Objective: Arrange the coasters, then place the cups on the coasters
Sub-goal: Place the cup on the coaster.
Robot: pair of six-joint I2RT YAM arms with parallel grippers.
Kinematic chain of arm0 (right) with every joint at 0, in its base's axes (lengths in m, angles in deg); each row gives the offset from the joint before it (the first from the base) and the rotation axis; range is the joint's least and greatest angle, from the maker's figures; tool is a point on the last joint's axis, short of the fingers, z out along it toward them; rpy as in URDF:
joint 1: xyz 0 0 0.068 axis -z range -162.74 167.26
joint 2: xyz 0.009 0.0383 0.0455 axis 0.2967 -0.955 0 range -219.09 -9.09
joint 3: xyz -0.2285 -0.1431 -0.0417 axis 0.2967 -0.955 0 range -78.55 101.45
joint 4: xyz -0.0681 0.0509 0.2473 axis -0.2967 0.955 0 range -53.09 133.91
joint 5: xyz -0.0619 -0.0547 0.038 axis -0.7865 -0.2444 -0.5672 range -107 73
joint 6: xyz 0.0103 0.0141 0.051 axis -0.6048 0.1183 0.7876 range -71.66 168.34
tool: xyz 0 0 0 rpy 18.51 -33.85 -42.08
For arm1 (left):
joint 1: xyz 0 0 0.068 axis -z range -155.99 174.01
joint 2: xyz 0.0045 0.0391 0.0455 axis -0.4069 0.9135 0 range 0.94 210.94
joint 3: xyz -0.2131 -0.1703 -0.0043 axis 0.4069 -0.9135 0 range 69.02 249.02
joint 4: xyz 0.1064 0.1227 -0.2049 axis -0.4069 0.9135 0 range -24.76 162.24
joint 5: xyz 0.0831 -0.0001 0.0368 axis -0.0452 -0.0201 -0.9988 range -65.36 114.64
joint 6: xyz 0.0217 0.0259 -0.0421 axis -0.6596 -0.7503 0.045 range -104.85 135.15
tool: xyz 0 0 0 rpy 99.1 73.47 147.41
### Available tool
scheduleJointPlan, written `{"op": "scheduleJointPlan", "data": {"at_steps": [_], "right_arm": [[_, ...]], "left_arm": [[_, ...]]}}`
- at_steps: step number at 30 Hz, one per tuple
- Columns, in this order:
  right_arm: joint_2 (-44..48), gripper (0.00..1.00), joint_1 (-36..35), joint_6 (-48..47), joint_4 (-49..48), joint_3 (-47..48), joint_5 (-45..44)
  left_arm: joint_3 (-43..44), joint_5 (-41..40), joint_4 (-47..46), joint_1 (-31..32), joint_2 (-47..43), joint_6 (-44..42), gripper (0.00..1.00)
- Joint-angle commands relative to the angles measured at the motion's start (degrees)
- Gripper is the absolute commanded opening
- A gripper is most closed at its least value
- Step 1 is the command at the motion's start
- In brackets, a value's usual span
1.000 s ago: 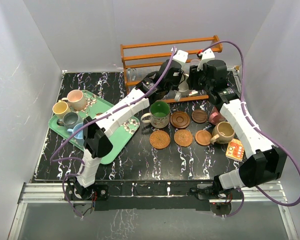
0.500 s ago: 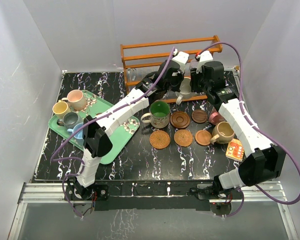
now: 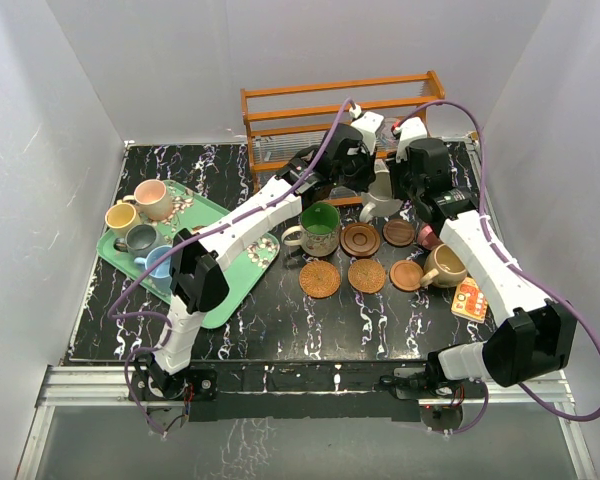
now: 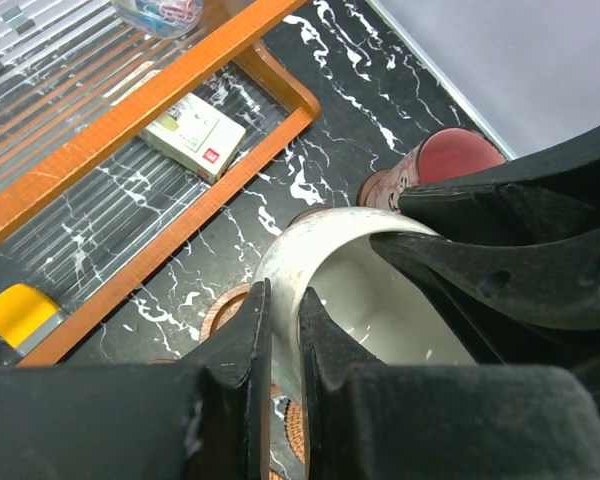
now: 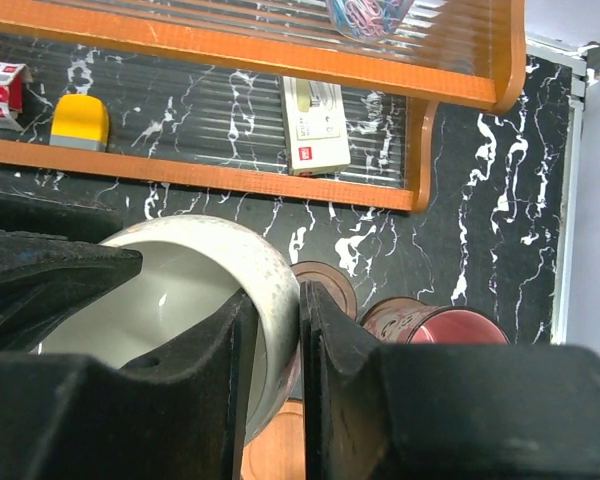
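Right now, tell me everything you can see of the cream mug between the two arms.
The cream mug is glazed ceramic, speckled grey-brown near the rim, pale and empty inside. It appears lifted off the table, mouth upward, in front of the wooden rack. The left tool pinches its rim wall; the right tool straddles the opposite wall, firm grip unclear.

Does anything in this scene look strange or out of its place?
Yes, one thing: the cream mug is held up in front of the shelf by both arms at once. Each arm's jaws pinch its rim, from opposite sides. Nothing looks spilled or broken.
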Motion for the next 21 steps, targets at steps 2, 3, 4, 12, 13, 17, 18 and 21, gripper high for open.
{"op": "scheduleJointPlan", "data": {"at_steps": [2,3,4,12,13,17,18,21], "right_arm": [[-1.4,0.0,2.2,-4.2,-1.9,-2.6,-11.2],[-1.5,0.0,2.2,-4.4,-1.9,-2.9,-11.5],[-1.5,0.0,2.2,-4.5,-1.9,-3.3,-11.6],[-0.7,0.0,2.2,-5.0,-1.8,-4.1,-11.8],[-0.6,0.0,2.2,-5.1,-1.9,-4.1,-12.0],[-0.5,0.0,2.3,-5.2,-1.9,-4.1,-12.2],[-0.5,0.0,2.3,-5.2,-1.9,-4.1,-12.1],[-0.8,0.0,2.5,-4.8,-2.1,-4.0,-11.0]], "left_arm": [[2.3,11.4,-6.5,1.4,-5.5,3.7,0.07],[2.1,11.5,-6.5,1.4,-5.5,3.7,0.07],[2.0,11.7,-6.6,1.4,-5.7,3.7,0.08],[0.6,13.0,-6.8,1.4,-6.6,3.2,0.13],[0.5,12.8,-6.7,1.4,-6.7,2.8,0.13],[-1.9,10.6,-6.4,1.4,-8.7,-0.1,0.13],[-3.2,9.8,-6.4,1.4,-9.5,-1.1,0.13],[-7.6,6.1,-6.4,1.3,-12.1,-4.7,0.13]]}}
